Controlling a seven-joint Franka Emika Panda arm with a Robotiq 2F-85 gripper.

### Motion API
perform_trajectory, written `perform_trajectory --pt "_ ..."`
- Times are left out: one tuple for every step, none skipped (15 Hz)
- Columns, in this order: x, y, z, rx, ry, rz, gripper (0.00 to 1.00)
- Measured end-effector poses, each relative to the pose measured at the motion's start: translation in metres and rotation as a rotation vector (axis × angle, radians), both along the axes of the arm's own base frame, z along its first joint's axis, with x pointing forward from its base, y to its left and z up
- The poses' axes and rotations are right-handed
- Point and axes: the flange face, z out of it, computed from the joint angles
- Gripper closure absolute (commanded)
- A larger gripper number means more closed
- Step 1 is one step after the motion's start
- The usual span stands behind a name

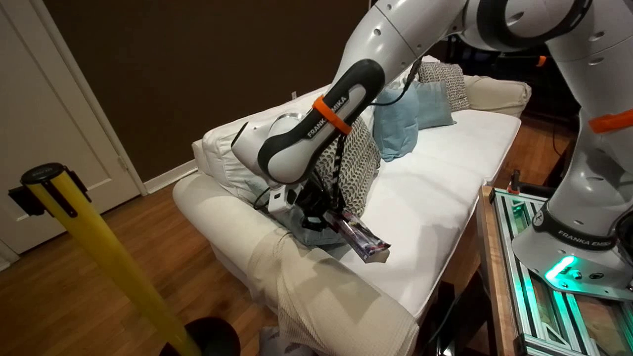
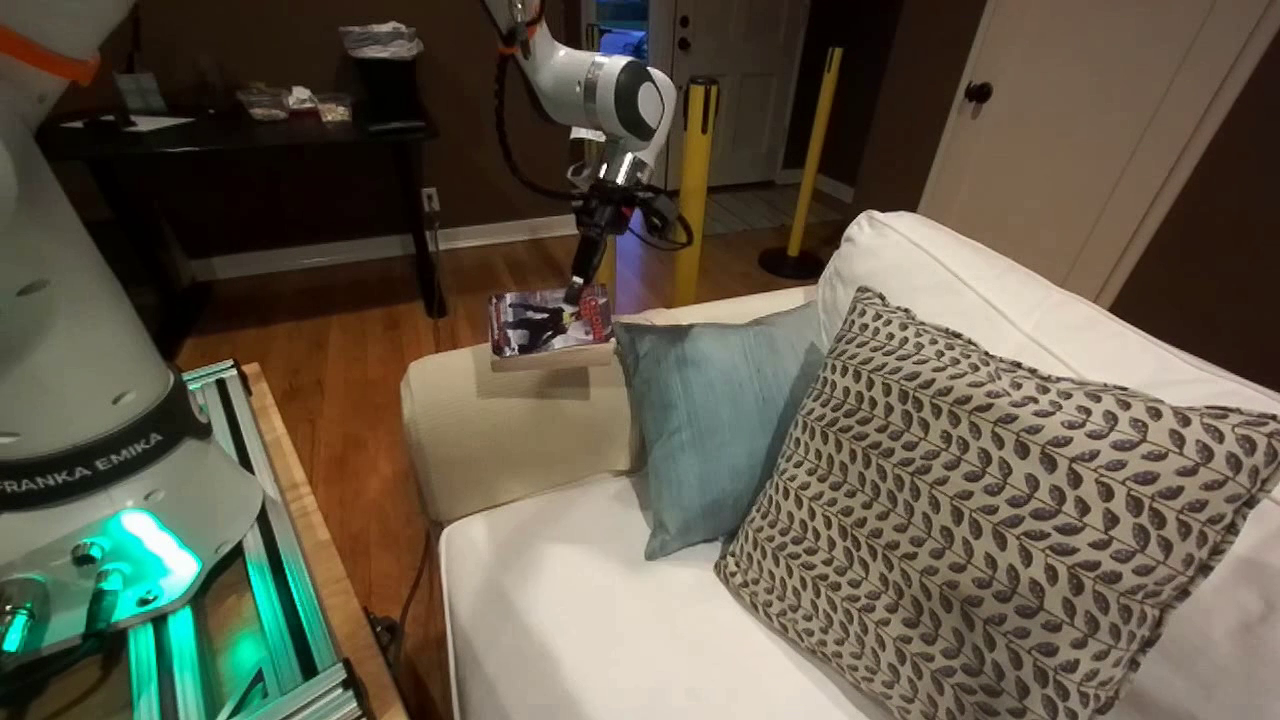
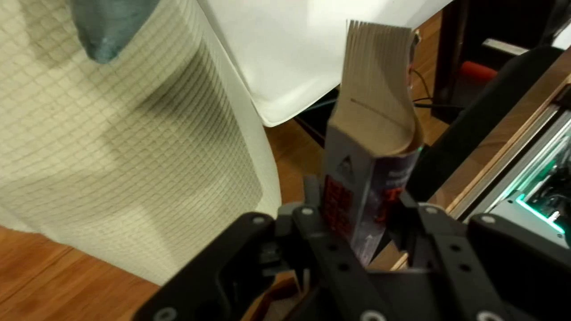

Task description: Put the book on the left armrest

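My gripper (image 1: pixel 324 221) is shut on the book (image 1: pixel 360 238), a small thick paperback with a dark cover and red and pale marks. In an exterior view the gripper (image 2: pixel 577 290) grips the book (image 2: pixel 540 325) by one end, and it appears in front of and above the left armrest (image 2: pixel 520 430). In the wrist view the book (image 3: pixel 348 178) stands between the fingers (image 3: pixel 359 200), its page edges pointing away, beside the cream armrest (image 3: pixel 142 169). The armrest (image 1: pixel 321 291) also shows large in an exterior view. Shadows fall on it. The exact gap between book and armrest cannot be told.
A blue cushion (image 2: pixel 720 410) leans against the armrest's inner side; its corner (image 3: pixel 107 35) shows in the wrist view. A patterned grey cushion (image 2: pixel 980 520) stands beside it. A yellow post (image 1: pixel 109 247) stands outside the armrest. The robot's table (image 1: pixel 494 277) faces the sofa.
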Motion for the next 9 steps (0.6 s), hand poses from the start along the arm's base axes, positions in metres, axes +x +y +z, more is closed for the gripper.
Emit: perform_trajectory --pt "0.003 0.008 -0.004 -0.026 0.026 0.033 0.87" --pt "0.005 0.016 -0.008 -0.054 0.050 0.066 0.87" --pt "0.008 0.024 -0.012 -0.083 0.072 0.101 0.87" --pt "0.011 0.031 -0.017 -0.112 0.091 0.139 0.87" --pt "0.014 0.038 -0.021 -0.141 0.105 0.175 0.87" --pt "0.018 0.045 -0.025 -0.164 0.112 0.210 0.87" --pt "0.022 0.053 -0.029 -0.185 0.115 0.243 0.87" --pt "0.026 0.060 -0.033 -0.195 0.112 0.272 0.87" --pt "0.031 0.067 -0.037 -0.193 0.103 0.299 0.62"
